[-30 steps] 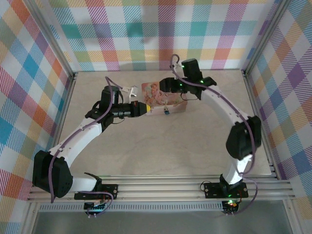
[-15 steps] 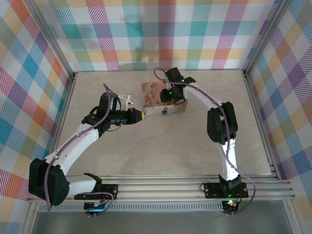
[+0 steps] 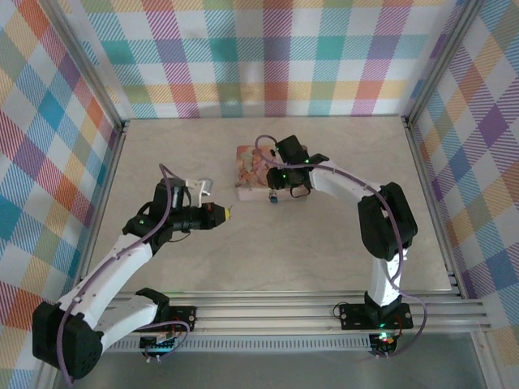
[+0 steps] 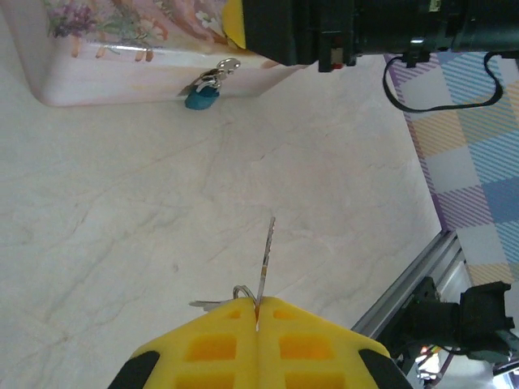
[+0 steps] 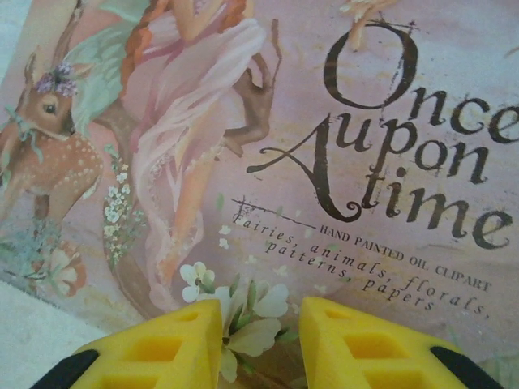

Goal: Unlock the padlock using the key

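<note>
The tiny teal-blue padlock (image 4: 200, 97) hangs by its thin metal shackle from the clasp on the front wall of the pink picture tin (image 4: 122, 49). In the top view the padlock (image 3: 274, 197) sits at the tin's (image 3: 250, 166) near side. My left gripper (image 4: 257, 304) is shut on a thin silver key (image 4: 266, 259). The blade points toward the tin, a good stretch short of the padlock. A key ring (image 4: 242, 290) pokes out beside the pads. My right gripper (image 5: 259, 312) is open just above the tin's lid (image 5: 243, 121), nothing between its fingers.
The tin lies at the back middle of the pale marbled table (image 3: 324, 235). Checked walls enclose three sides, and an aluminium rail (image 3: 284, 312) runs along the near edge. The right arm's black forearm (image 4: 389, 28) reaches over the tin's right end.
My left gripper with the key has drawn back from the tin, toward the near left. The right arm has swung in and lowered its gripper over the tin's lid.
</note>
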